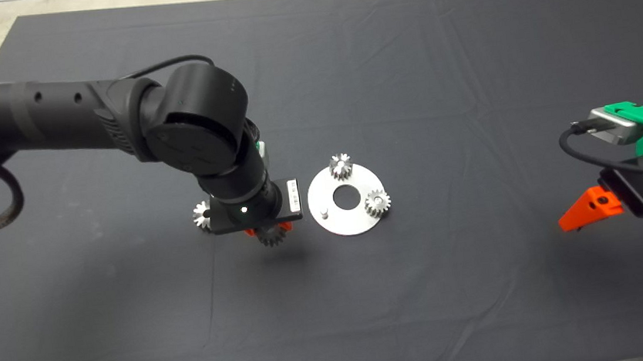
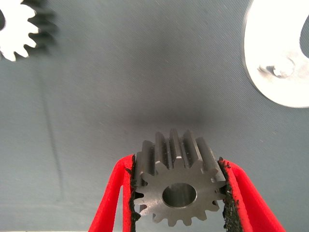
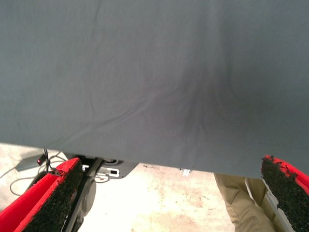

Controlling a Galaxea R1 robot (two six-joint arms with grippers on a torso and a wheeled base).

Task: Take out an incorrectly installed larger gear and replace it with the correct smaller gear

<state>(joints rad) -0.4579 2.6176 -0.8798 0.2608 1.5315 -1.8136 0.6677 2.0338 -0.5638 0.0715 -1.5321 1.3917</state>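
Note:
My left gripper [image 1: 268, 231] hangs a little above the mat, just left of the round silver plate [image 1: 355, 221], and is shut on the smaller gear [image 1: 272, 237]. The left wrist view shows that thick grey gear [image 2: 176, 193] clamped between the black pads, with its centre hole facing the camera. The larger gear [image 1: 201, 215], whitish-silver, lies flat on the mat on the arm's other side, partly hidden by the wrist; it also shows in the wrist view [image 2: 14, 29]. One bare peg [image 1: 324, 211] stands on the plate [image 2: 263, 43]. My right gripper [image 1: 587, 211] waits open at the right edge.
Two silver gears [image 1: 341, 167] [image 1: 377, 202] sit on the plate around its centre hole [image 1: 347, 197]. In the right wrist view the mat's edge, cables on the floor and a person's leg [image 3: 241, 203] show between the spread fingers.

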